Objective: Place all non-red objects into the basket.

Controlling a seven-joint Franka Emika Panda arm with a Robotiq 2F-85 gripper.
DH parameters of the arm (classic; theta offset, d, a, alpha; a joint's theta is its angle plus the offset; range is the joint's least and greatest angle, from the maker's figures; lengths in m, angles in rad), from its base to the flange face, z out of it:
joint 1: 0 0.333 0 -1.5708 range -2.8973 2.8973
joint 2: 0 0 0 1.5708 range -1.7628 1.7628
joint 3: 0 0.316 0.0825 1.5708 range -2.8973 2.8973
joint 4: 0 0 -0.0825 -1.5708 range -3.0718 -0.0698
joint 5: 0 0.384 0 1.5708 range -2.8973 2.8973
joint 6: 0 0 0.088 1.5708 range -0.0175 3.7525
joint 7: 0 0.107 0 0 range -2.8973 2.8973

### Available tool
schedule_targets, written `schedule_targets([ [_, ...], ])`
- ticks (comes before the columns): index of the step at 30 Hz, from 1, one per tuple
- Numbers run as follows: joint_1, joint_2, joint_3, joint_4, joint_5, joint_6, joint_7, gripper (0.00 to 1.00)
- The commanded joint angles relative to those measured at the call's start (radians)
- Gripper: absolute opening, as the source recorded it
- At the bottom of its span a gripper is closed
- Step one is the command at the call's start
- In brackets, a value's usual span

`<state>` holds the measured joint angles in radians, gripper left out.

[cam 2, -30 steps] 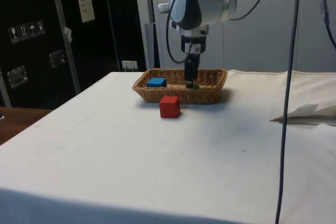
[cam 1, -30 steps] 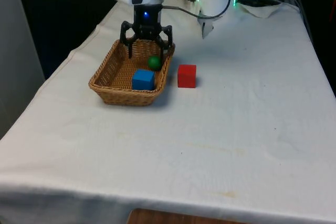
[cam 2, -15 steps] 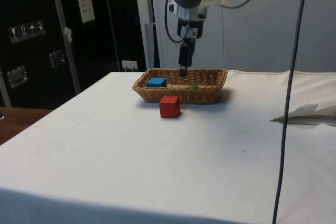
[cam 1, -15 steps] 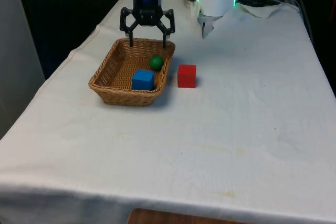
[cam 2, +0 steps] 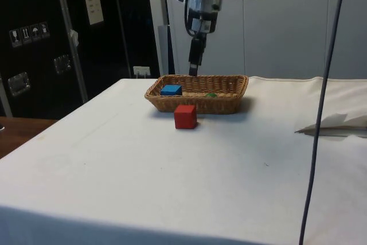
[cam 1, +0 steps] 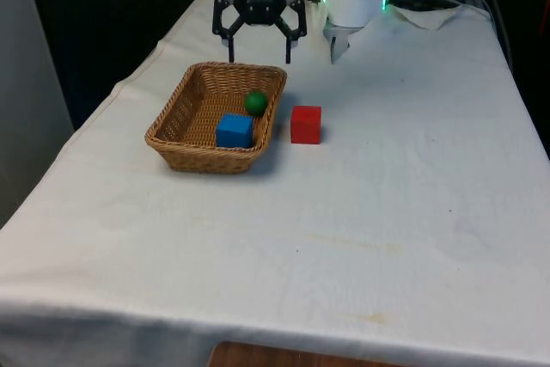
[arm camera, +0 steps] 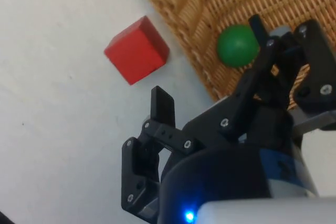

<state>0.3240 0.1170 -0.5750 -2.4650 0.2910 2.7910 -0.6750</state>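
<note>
While pincer (cam 1: pixel 259 51) gapes, basket (cam 1: pixel 176 131) loaded

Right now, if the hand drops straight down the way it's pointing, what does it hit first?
Probably the far rim of the basket, or the white cloth just beyond it. The open hand points down near that far edge; depth is unclear. The green ball sits nearer.

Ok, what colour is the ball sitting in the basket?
Green. The ball shows best in the front view, lying in the basket beside the blue cube.
</note>
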Motion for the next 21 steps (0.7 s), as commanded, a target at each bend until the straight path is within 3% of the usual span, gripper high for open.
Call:
schedule_targets([
  [1, 0.007, 0.003, -0.006, -0.002, -0.033, 0.011, 0.025, 1.0],
  [7, 0.009, -0.021, 0.008, -0.004, -0.056, 0.01, 0.033, 1.0],
  [8, 0.004, -0.028, 0.016, -0.002, -0.028, 0.0, 0.012, 1.0],
  [10, 0.01, -0.034, 0.017, -0.004, -0.065, 0.01, 0.032, 1.0],
  [16, 0.008, -0.06, 0.04, -0.006, -0.081, 0.01, 0.031, 1.0],
  [17, 0.005, -0.066, 0.045, -0.005, -0.055, 0.0, 0.012, 1.0],
  [18, 0.008, -0.063, 0.042, -0.006, -0.084, 0.01, 0.031, 1.0],
  [21, 0.007, -0.072, 0.052, -0.006, -0.09, 0.011, 0.03, 1.0],
])
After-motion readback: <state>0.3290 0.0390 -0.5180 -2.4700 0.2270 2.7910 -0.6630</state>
